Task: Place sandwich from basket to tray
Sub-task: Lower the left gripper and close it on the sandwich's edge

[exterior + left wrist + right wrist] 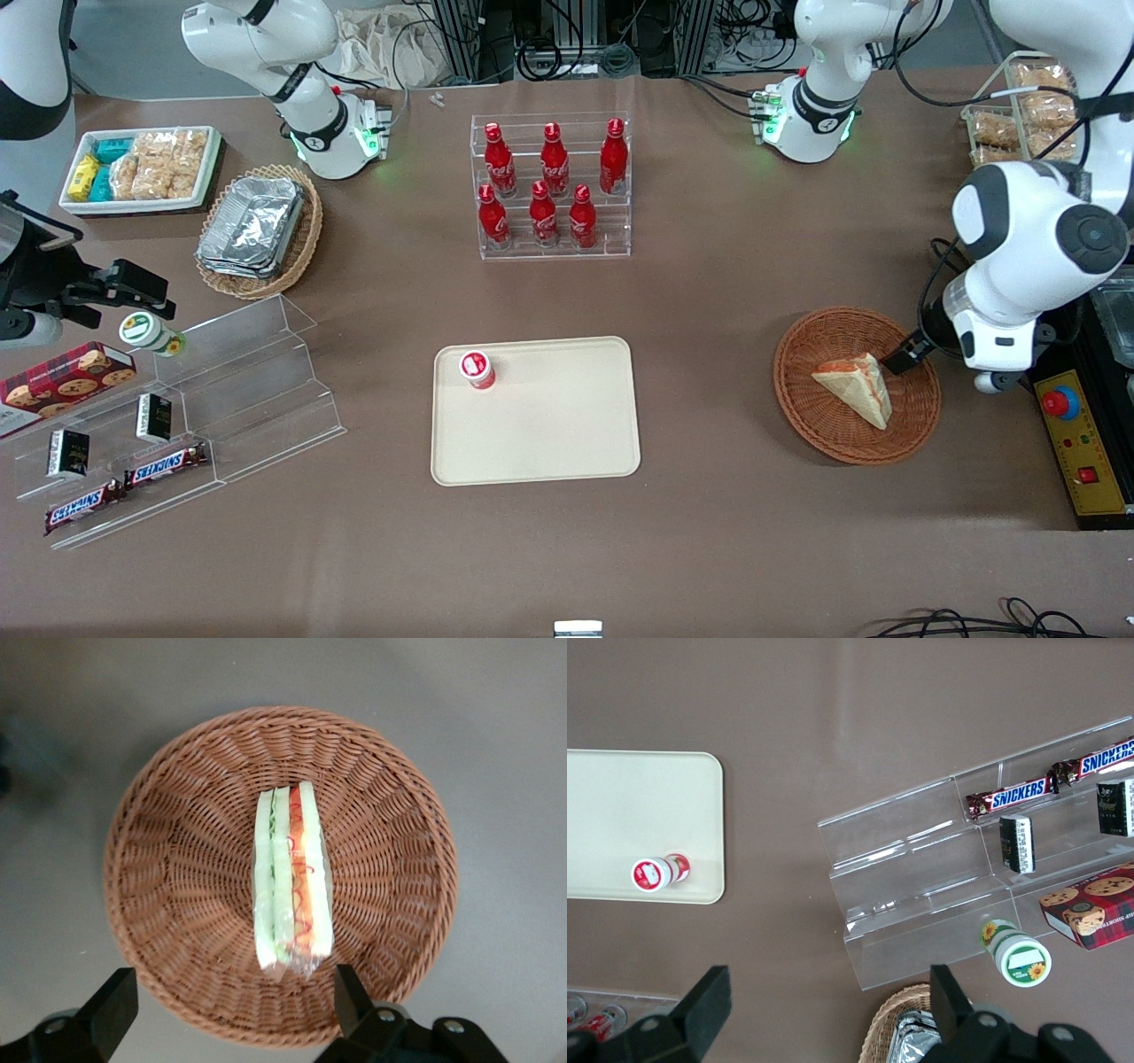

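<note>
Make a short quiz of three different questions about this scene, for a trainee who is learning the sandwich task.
1. True or false: the sandwich lies in the basket.
2. What already stands on the tray? A) a red bottle B) a small red-capped container C) a Snickers bar
3. Fill in: the gripper hangs with its fingers ____ above the basket, nothing between them.

Key: 1 true. 2 B, the red-capped container near a corner of the tray. 3 open.
</note>
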`<control>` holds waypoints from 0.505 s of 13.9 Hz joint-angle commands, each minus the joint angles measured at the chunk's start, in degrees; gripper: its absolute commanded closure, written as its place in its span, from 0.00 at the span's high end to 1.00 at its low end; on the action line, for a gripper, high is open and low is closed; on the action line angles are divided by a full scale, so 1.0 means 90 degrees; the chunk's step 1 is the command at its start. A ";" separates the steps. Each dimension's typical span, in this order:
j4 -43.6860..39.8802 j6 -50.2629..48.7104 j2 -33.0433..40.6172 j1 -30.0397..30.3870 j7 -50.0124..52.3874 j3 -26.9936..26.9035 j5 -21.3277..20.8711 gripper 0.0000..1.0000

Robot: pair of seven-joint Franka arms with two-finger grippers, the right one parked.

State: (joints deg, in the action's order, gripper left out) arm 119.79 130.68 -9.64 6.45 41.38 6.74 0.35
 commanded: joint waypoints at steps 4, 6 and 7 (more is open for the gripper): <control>0.0040 0.0753 -0.0539 -0.0179 0.0598 0.0091 0.0059 0.98; 0.0069 0.0927 -0.0657 -0.0179 0.0617 0.0091 0.0068 0.98; 0.0089 0.0977 -0.0686 -0.0179 0.0618 0.0091 0.0068 0.98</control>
State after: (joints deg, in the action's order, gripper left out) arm 119.80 137.16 -15.42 4.95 45.70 7.65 0.59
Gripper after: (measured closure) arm 0.013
